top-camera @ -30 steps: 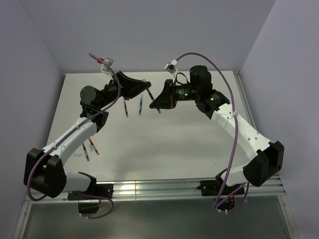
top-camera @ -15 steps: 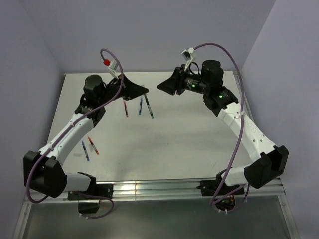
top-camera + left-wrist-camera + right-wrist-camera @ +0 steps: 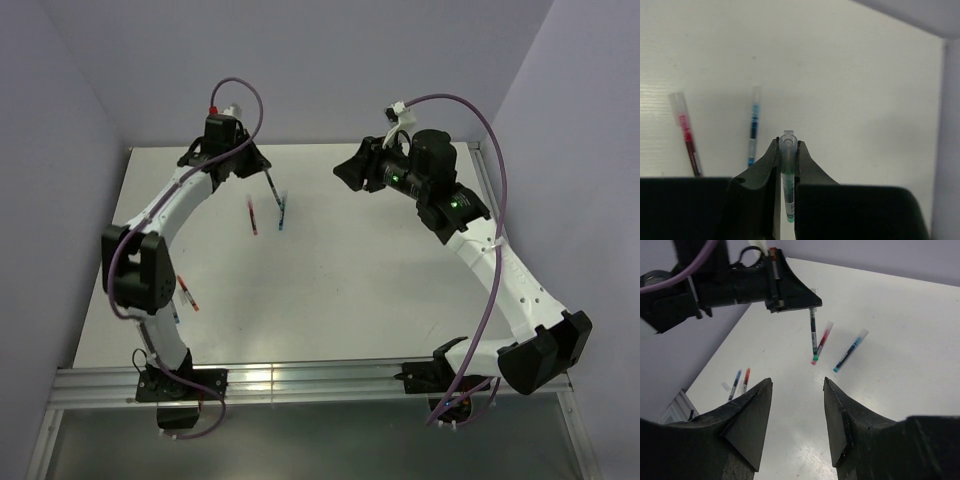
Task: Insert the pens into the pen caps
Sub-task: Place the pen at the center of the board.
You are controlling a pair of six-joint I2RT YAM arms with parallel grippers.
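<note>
Green-ended slim plastic pen (image 3: 787, 175) hangs steeply from the left gripper (image 3: 788, 146), clenched on its clear upper end, with the green end pointing down over the white table (image 3: 380, 290). The right gripper (image 3: 797, 384) is spread and empty, well apart. The pen lies ahead of its fingers, so the left arm is nearer.

Bare table (image 3: 380, 290) mid-right, red pen (image 3: 252, 216), blue pen (image 3: 283, 218) lying near green pen (image 3: 787, 167) hanging from left pincer (image 3: 788, 145)
</note>
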